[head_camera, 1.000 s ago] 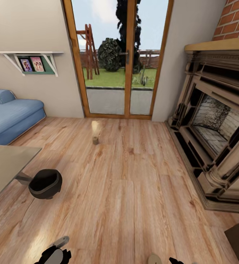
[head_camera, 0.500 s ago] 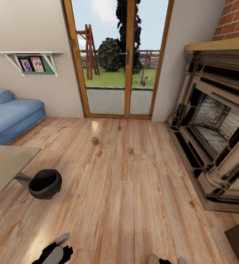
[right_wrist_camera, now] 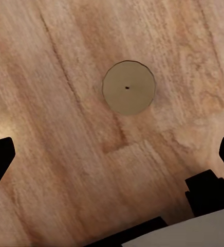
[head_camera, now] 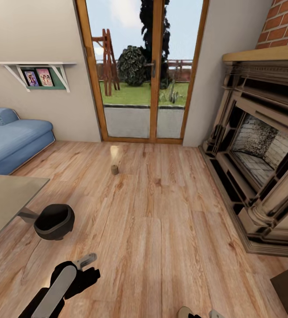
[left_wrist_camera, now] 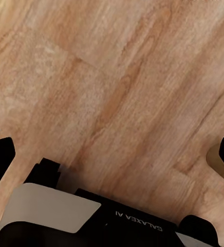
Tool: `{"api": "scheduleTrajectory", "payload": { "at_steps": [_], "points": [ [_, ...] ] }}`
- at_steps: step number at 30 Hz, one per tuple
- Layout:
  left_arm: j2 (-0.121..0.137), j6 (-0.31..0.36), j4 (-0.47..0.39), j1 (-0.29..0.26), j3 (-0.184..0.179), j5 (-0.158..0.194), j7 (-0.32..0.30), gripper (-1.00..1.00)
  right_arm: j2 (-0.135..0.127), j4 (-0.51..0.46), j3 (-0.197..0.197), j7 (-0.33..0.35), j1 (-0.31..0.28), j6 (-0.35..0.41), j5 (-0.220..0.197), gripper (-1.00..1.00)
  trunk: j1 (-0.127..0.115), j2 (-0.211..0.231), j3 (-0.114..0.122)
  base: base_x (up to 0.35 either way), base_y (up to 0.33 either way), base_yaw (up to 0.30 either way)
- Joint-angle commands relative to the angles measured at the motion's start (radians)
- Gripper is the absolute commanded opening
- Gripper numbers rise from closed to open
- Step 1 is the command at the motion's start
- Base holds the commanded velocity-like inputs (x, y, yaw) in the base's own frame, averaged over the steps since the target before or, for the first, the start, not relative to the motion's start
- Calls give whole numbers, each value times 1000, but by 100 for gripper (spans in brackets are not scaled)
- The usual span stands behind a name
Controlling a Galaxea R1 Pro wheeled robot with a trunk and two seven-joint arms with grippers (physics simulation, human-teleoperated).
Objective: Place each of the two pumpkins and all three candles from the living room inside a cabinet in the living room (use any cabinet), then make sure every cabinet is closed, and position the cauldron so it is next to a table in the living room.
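On the light wood plank floor [head_camera: 161,229], two stubby beige candles [head_camera: 114,169] [right_wrist_camera: 128,88] await collection; the round black cauldron [head_camera: 54,221] sits beside the glossy grey desk [head_camera: 5,198]; both hands [left_wrist_camera: 112,154] [right_wrist_camera: 112,154] gape empty

Only readable text: "GALAXEA AI", printed on black body of my left gripper [left_wrist_camera: 112,154], seen upside down in left wrist view.

We are seeing a light wood plank floor [head_camera: 161,229] showing streaky tan grain. On it, the cauldron [head_camera: 54,221] is showing matte black with a grey rim, just beside the glossy grey surface [head_camera: 2,198]. Beyond the cauldron, a beige-grey candle [head_camera: 114,169] is standing; another candle [right_wrist_camera: 128,87] is showing a pale beige top with a dark wick dot. Blue sofa [head_camera: 11,141], red brick [head_camera: 285,22].
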Motion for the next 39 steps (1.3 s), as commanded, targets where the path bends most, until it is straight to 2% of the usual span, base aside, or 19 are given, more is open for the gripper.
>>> {"api": "scheduleTrajectory", "payload": {
  "at_steps": [1, 8, 14, 17, 21, 24, 35, 39],
  "points": [
    [0, 1, -1, -2, -1, 9, 12, 100, -2, -3, 8, -9, 0, 3, -4, 100, 4, -7, -4, 0, 0, 0],
    [-2, 5, -2, -3, 0, 9, 14, 100, -1, -3, 8, -11, 0, 1, 33, 100, 31, -56, -26, 0, 0, 0],
    [0, 8, -2, -3, 1, 10, 8, 100, -1, -1, 8, -12, 0, -1, 37, 100, 54, -98, -45, 0, 0, 0],
    [0, 8, -2, -3, 13, 11, 6, 100, -1, -2, 8, -12, 0, -2, 37, 100, 65, -119, -54, 0, 0, 0],
    [-1, 10, -2, -3, 25, 12, 4, 100, -1, -2, 10, -11, 0, -59, 37, 100, 80, -147, -67, 0, 0, 0],
    [0, 11, -2, -3, 27, 12, 4, 100, -1, -1, 25, -11, 0, -80, 38, 100, 92, -168, -76, 0, 0, 0],
    [-3, 11, -3, -3, 26, 13, 4, 100, 0, -3, 42, -62, 0, -85, 39, 100, 134, -245, -111, 0, 0, 0],
    [-3, 12, -3, -3, 26, 13, 4, 100, 13, -3, 43, -65, 0, -84, 46, 100, 149, -273, -123, 0, 0, 0]
  ]
}}
